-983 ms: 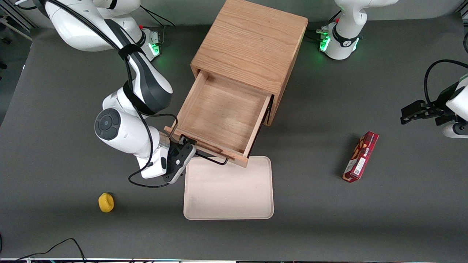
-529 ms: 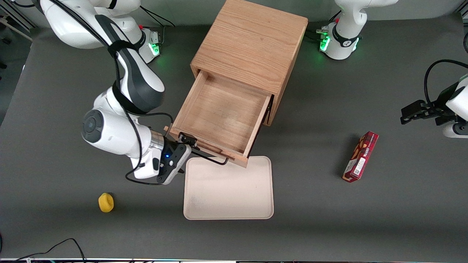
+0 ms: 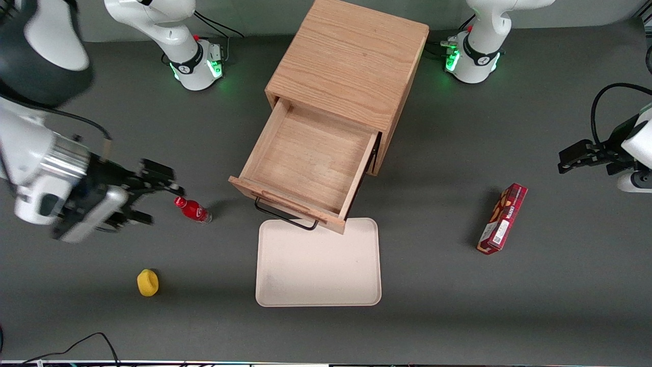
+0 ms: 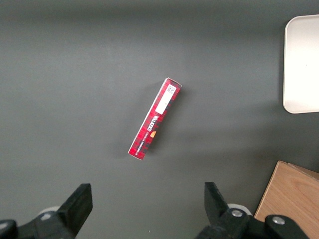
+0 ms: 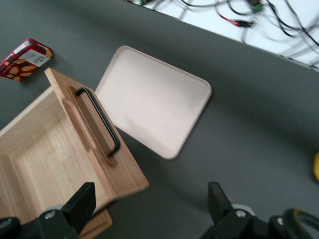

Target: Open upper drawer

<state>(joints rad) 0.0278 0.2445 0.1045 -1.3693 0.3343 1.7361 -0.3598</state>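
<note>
The upper drawer [image 3: 310,163] stands pulled far out of the light-oak cabinet [image 3: 351,66], and its inside is bare. Its thin black handle [image 3: 285,218] hangs over the edge of the tray. My gripper [image 3: 160,203] is open and holds nothing. It hovers well apart from the drawer, toward the working arm's end of the table, just beside a small red bottle [image 3: 192,210]. In the right wrist view the open gripper [image 5: 149,204] looks down on the drawer [image 5: 55,154] and its handle [image 5: 99,122].
A pale tray [image 3: 318,262] lies in front of the drawer, nearer the front camera. A yellow object [image 3: 147,282] sits nearer the camera than the gripper. A red box [image 3: 503,218] lies toward the parked arm's end.
My gripper has left the drawer handle and swung away toward the working arm's end, rising. The red bottle, hidden under the arm before, now shows. The drawer has not moved.
</note>
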